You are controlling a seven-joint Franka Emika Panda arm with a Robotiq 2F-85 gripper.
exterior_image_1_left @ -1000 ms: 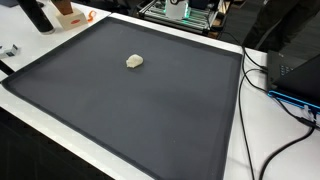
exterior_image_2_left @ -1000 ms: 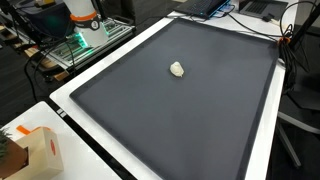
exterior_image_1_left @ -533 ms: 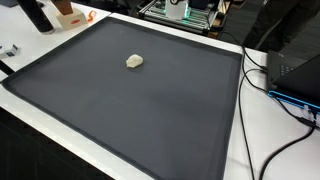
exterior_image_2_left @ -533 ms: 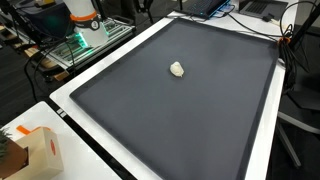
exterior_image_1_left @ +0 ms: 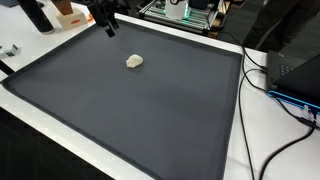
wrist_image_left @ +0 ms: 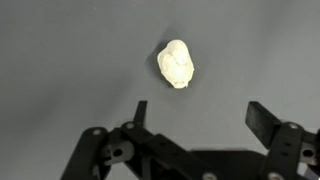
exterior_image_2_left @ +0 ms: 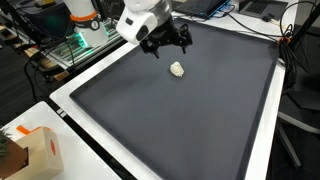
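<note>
The black two-fingered Robotiq gripper (exterior_image_2_left: 168, 47) hangs above the far part of the mat with its jaws spread wide and nothing between them. In the wrist view the gripper (wrist_image_left: 200, 112) has its fingers (wrist_image_left: 141, 110) pointing down at the surface, and the small cream-white crumpled lump (wrist_image_left: 177, 63) lies beyond the fingertips, off to the left of the gap's middle and not inside it. That wide stance seems suited to a thing this small and irregular, since it leaves room on either side.

In both exterior views the lump (exterior_image_1_left: 134, 61) (exterior_image_2_left: 178, 69) rests alone on the large dark grey mat (exterior_image_1_left: 150, 115) with its raised black edge, far of centre. The gripper (exterior_image_1_left: 110, 28) is near it, a little farther and to the left, and does not touch it. Lying flat in the open, the lump can be reached from any side.

The mat covers most of a white table (exterior_image_1_left: 233, 140). Black cables (exterior_image_1_left: 262, 68) trail at its right edge, and a cream-white box (exterior_image_2_left: 42, 150) stands off the mat's near left corner, well apart.
</note>
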